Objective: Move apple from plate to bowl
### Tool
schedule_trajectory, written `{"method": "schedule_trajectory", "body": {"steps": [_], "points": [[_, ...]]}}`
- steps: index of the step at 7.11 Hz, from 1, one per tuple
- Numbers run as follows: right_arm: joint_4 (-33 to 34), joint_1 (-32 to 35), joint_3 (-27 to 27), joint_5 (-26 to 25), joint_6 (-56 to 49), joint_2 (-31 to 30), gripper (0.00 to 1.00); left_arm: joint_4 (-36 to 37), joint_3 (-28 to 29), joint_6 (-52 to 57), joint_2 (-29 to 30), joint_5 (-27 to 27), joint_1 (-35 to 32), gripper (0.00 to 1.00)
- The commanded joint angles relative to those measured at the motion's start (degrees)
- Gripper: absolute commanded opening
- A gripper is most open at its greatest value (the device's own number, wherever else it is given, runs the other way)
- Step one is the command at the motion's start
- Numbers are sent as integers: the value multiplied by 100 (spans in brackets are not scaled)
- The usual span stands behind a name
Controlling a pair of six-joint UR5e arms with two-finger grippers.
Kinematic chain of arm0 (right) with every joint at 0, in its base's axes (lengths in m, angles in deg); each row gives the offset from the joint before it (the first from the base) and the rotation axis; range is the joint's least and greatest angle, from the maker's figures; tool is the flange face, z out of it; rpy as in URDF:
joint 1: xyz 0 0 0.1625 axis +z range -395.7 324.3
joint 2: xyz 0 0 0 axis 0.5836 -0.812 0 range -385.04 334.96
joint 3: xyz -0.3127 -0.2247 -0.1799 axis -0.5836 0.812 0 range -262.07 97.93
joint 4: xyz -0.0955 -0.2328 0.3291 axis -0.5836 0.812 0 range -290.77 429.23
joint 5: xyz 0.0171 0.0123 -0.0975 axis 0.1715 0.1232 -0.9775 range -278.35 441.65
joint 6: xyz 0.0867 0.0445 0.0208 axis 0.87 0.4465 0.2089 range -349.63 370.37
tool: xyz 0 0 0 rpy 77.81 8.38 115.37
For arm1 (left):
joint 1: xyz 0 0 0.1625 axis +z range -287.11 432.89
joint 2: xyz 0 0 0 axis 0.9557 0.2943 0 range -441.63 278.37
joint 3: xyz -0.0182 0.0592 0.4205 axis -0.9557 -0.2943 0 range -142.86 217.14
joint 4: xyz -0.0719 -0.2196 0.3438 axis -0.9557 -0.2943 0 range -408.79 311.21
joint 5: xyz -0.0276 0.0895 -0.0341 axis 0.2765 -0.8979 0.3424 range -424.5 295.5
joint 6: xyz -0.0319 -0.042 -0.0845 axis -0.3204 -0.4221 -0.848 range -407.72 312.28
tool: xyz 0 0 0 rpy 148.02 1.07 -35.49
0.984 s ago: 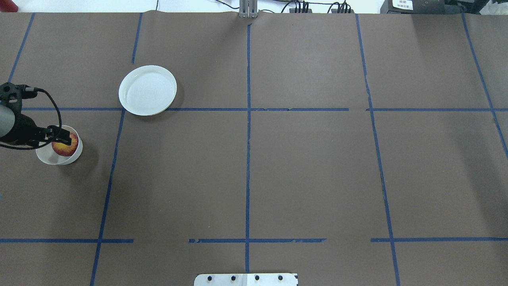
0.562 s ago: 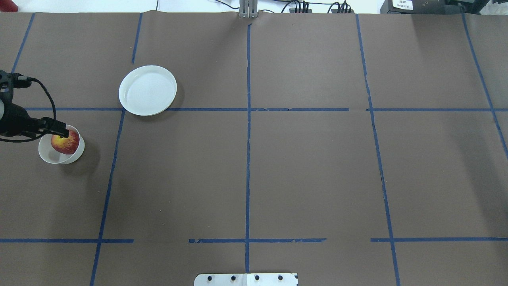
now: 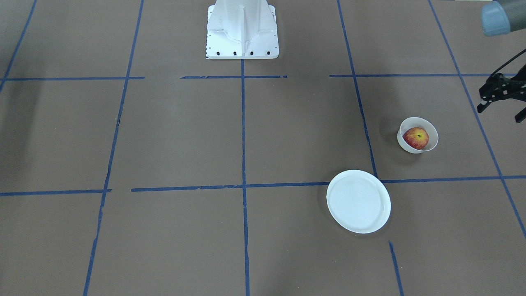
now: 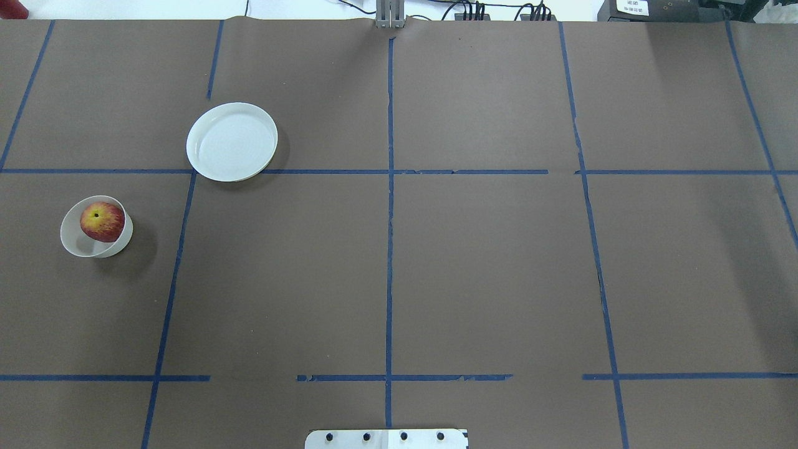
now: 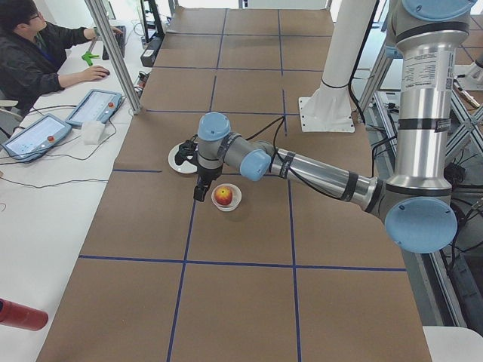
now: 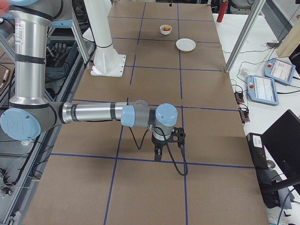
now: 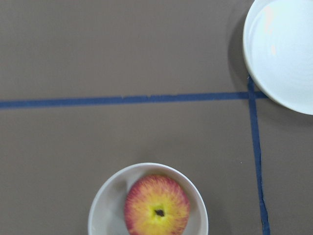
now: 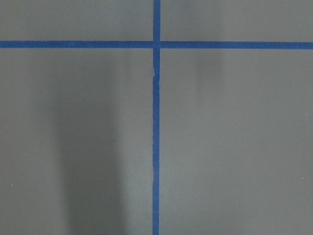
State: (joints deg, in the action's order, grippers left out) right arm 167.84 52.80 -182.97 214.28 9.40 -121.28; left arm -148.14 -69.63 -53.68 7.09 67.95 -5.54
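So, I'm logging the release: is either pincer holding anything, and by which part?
Nothing is held. The apple lies free in the bowl, the left pincer hangs apart, empty. Nothing shows in the right pincer either.

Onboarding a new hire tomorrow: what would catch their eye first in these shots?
The red-and-yellow apple sits in the small bowl on the robot's left, the only bright colour on the brown table. Next comes the empty white plate, farther out from the robot than the bowl. The left gripper hangs clear of the bowl, open.
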Motion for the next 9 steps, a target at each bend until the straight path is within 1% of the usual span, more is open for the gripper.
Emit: {"method": "schedule_trajectory", "body": {"steps": [1, 2, 3, 4, 5, 6, 9], "points": [[0, 0, 0, 0, 0, 0, 100, 1230, 121, 1091, -186, 220, -935, 100], [0, 0, 0, 0, 0, 0, 100, 1382, 434, 1776, -571, 246, -1511, 100], [0, 0, 0, 0, 0, 0, 100, 1427, 472, 2044, -897, 255, -1630, 100], [0, 0, 0, 0, 0, 0, 100, 1410, 490, 2055, -1065, 272, -1640, 100], [9, 0, 0, 0, 0, 0, 100, 1410, 577, 2047, -1076, 525, -1640, 100], [0, 0, 9, 0, 0, 0, 100, 1418, 570, 2003, -1067, 579, -1640, 100], [0, 0, 0, 0, 0, 0, 100, 1383, 569, 1976, -1032, 527, -1623, 100]]}}
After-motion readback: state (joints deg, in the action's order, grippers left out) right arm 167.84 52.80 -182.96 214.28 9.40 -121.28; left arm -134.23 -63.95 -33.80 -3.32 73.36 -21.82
